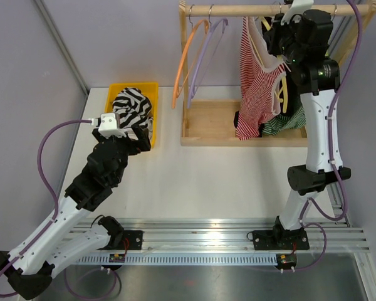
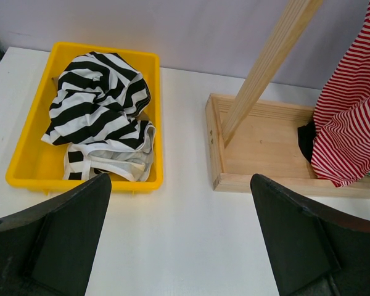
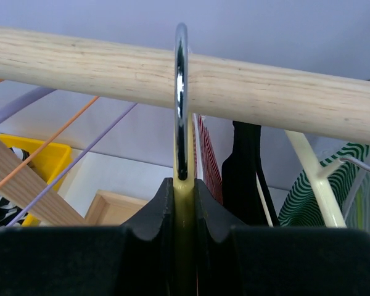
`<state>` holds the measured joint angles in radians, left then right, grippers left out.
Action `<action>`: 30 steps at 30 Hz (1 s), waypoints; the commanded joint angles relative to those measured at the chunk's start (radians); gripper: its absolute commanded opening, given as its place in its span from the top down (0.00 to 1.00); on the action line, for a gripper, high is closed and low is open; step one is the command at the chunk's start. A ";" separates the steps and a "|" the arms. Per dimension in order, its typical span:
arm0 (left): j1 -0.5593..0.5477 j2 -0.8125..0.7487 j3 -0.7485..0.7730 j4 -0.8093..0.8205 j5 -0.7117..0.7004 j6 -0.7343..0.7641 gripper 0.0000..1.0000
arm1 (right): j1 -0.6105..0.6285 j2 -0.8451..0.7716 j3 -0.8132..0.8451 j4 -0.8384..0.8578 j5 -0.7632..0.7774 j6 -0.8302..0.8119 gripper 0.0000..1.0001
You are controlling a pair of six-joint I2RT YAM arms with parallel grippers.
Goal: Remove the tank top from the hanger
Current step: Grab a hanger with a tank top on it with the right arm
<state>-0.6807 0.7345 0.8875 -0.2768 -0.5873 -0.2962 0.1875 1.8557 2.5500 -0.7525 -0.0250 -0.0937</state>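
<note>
**A:** What is the right claw (image 3: pixel 184 192) doing?

**B:** It is pinching the pale yellow neck of a hanger (image 3: pixel 184 206), just under its metal hook (image 3: pixel 181 92). The hook is sitting over the wooden rail (image 3: pixel 283 102). The red-striped tank top (image 1: pixel 254 88) is hanging below that grip, up on the rack and well above the worktop (image 1: pixel 225 182).

**A:** How should this step be going?

**B:** I am reading it as the unhooking. The claw should be lifting straight up until the hook is clearing the top of the rail. Then it should be drawing the hanger toward the arms, with a firm squeeze so the thin neck isn't twisting. A black garment (image 3: pixel 243 166) and a green-striped one (image 3: pixel 320 185) are hanging just beside it, so a slow pull is looking wiser.

**A:** And the left claw (image 2: pixel 179 180)?

**B:** It is spread wide and gripping nothing, hovering near the yellow bin (image 2: pixel 21 166) that is holding a black-and-white striped garment (image 2: pixel 95 102). It should be coming across to take the fabric.

**A:** What are you failing to see?

**B:** The right arm is covering the hanger's shoulders in the top view, so I cannot tell whether both straps are sitting on it. I am also only guessing that this hanger is the red top's.
</note>
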 commanded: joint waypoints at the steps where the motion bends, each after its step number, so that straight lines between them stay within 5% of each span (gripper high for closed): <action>1: -0.003 -0.012 0.001 0.022 0.012 -0.006 0.01 | 0.001 -0.116 0.041 0.057 -0.032 -0.005 1.00; 8: -0.003 -0.030 -0.009 0.001 0.024 -0.030 0.01 | 0.015 -0.239 -0.150 0.068 -0.032 0.003 1.00; 16: -0.003 -0.037 -0.016 -0.013 0.087 -0.063 0.01 | 0.056 -0.605 -0.716 0.194 0.016 0.046 1.00; 24: -0.006 -0.037 -0.048 0.025 0.156 -0.077 0.01 | 0.125 -0.852 -0.974 0.154 0.030 0.116 1.00; 30: -0.014 -0.043 -0.053 0.022 0.152 -0.073 0.01 | 0.181 -0.987 -1.082 0.108 -0.116 0.190 1.00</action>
<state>-0.6857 0.7067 0.8394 -0.3050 -0.4625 -0.3668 0.3485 0.9314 1.4773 -0.6922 -0.0479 0.0299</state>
